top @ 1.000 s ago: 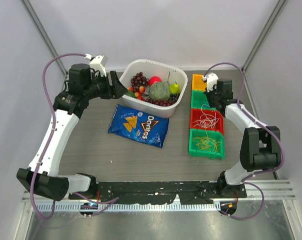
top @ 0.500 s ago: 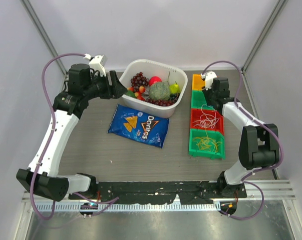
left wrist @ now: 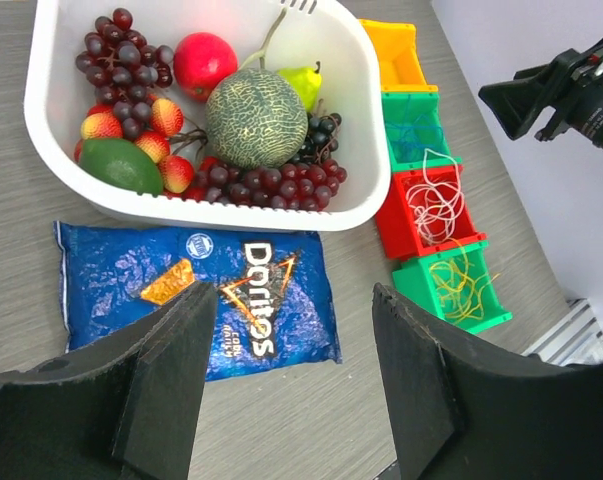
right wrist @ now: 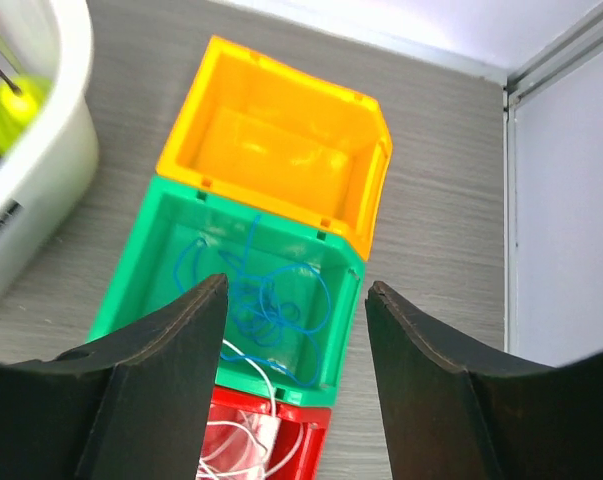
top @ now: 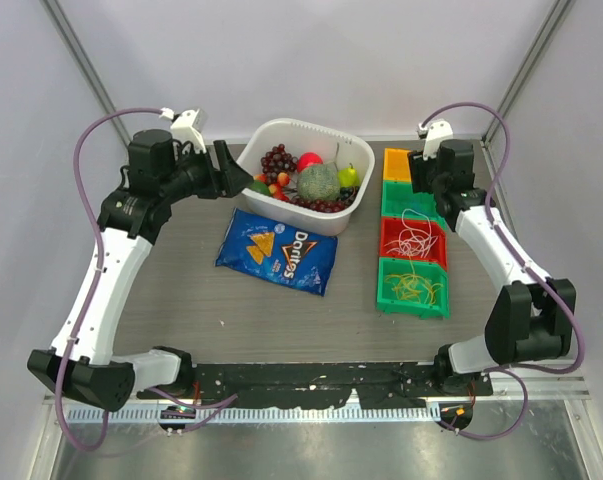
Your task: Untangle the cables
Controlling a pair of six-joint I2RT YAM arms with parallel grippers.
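Four small bins stand in a row at the right. A blue cable lies bunched in the upper green bin. A white cable fills the red bin, and one loop of it strays into the blue cable's bin. A yellow cable sits in the nearest green bin. The orange bin is empty. My right gripper hangs open above the blue cable and holds nothing. My left gripper is open and empty, raised beside the basket's left end.
A white basket of grapes, a melon and other fruit stands at the back centre. A blue Doritos bag lies in front of it. Walls and frame posts close in on both sides.
My right gripper has gone from shut to open and has lifted higher above the bins. The left arm has shifted slightly left.
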